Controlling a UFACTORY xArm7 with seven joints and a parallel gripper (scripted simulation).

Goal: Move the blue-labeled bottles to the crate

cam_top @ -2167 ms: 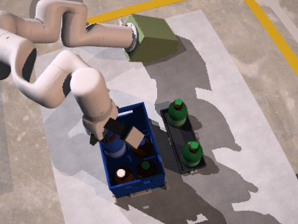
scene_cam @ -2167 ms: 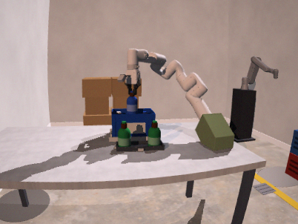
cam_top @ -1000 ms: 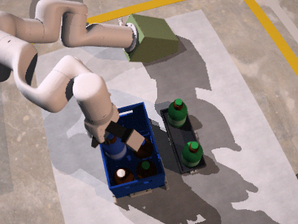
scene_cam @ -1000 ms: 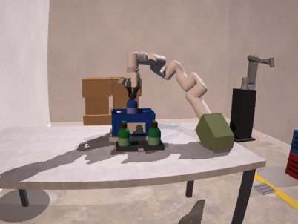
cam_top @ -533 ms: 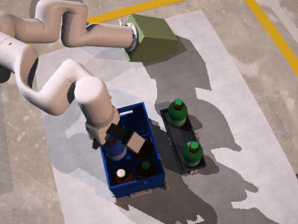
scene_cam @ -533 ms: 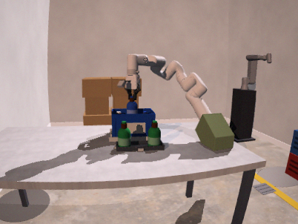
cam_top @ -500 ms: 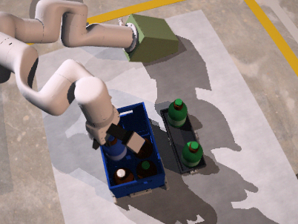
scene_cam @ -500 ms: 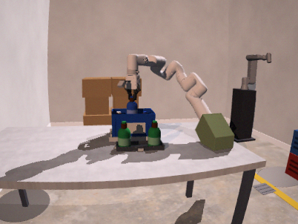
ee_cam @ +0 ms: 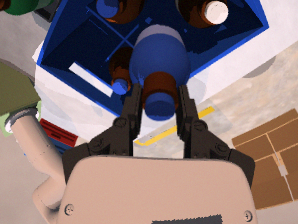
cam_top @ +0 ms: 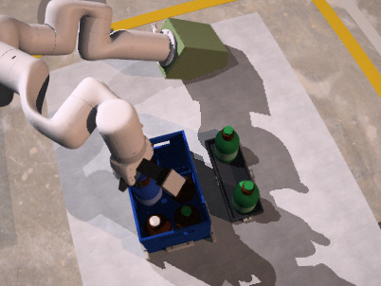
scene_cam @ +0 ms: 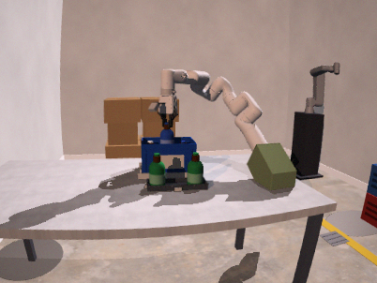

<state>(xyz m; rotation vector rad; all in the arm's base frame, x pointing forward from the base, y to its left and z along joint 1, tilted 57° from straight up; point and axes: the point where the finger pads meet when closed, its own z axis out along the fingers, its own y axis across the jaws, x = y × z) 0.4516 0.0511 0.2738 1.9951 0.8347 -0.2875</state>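
Though wordless, blue-labeled bottle [ee_cam: 158, 63] in pincer [ee_cam: 160, 106] over crate [ee_cam: 248, 26].

The claw [cam_top: 148, 179] covers the blue bottle's [cam_top: 148, 194] neck from above, its label seemingly unreadable.

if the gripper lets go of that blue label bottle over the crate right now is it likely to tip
Possibly. The gripper pinches only the blue-labeled bottle by its narrow neck, so it may swing. It looks tall, hence tippy, though the crate walls should likely catch it.
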